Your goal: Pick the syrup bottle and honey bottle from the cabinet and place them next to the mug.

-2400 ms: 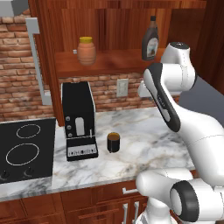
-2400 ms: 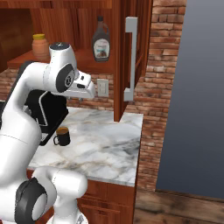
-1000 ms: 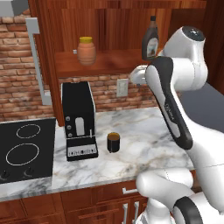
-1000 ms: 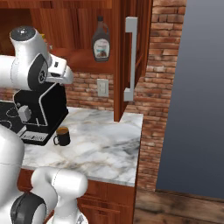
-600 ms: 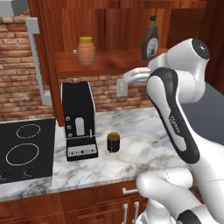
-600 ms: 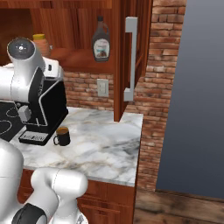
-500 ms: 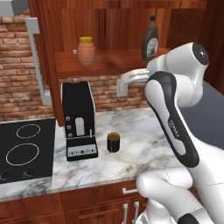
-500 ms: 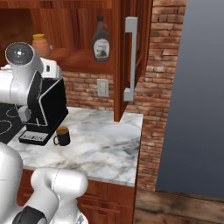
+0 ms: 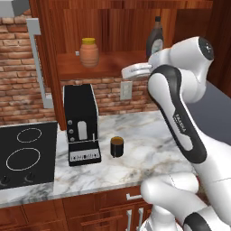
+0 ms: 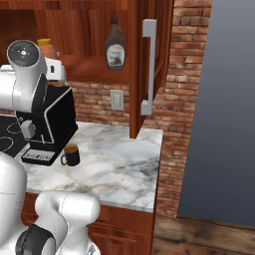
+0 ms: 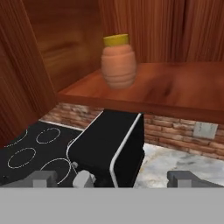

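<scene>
**Gripper lining up on the honey bottle**

The gripper [image 9: 127, 72] is hanging just in front of the shelf edge of the cabinet [image 9: 113, 67], pointing toward the arm's left. In the hand view its two finger tips [image 11: 43, 178] are standing wide apart with nothing between them.

The honey bottle [image 11: 118, 62] is sitting upright on the shelf, straight ahead of the fingers and a little above their line, its long axis vertical and its yellow cap on top. In the left base view the honey bottle [image 9: 89, 53] is lying to the left of the gripper, near it but not touching. The syrup bottle [image 9: 155, 38] is standing on the same shelf behind the hand, well apart from the honey bottle. The mug [image 9: 117, 146] is waiting on the marble counter [image 9: 149, 135], just right of the coffee machine [image 9: 80, 124].

Compared with 2.4 s ago, the arm has swung from near the syrup bottle leftward along the shelf, and over the last half second it has kept edging toward the honey bottle. The bottles and mug have not moved.
</scene>
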Controlling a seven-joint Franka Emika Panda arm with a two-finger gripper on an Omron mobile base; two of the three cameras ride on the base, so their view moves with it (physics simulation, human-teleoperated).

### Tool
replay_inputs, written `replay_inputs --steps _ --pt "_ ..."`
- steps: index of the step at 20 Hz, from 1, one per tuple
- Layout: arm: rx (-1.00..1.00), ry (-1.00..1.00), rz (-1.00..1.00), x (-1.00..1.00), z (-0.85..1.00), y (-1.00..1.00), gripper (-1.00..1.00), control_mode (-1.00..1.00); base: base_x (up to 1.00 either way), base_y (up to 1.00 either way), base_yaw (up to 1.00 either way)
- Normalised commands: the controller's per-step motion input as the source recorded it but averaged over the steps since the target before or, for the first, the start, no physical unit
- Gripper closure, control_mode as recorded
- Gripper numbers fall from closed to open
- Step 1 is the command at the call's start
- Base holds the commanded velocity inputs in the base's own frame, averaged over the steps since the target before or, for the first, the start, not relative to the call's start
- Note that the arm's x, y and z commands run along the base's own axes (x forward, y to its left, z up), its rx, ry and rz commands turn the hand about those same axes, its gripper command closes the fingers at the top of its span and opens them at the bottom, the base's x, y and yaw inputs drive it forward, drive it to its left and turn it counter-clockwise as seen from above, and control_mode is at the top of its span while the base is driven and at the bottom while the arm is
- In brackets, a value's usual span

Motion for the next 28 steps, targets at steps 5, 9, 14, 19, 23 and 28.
replay_inputs --steps 5,9,14,19,23,28 --pt "-0.09 0.06 -0.01 0.40 0.23 0.42 -1.00 -1.00 0.00 0.00 0.00" --pt "-0.17 0.02 -0.10 0.62 0.04 0.80 -1.00 -1.00 0.00 0.00 0.00" --pt "-0.17 0.03 -0.11 0.56 0.02 0.64 -1.00 -1.00 0.00 0.00 0.00" --pt "-0.03 0.04 -0.02 0.51 0.00 0.09 -1.00 -1.00 0.00 0.00 0.00" --pt "0.01 0.00 0.00 0.30 0.00 -0.04 -1.00 -1.00 0.00 0.00 0.00" --pt "0.07 -0.01 0.00 0.22 -0.01 -0.13 -1.00 -1.00 0.00 0.00 0.00"
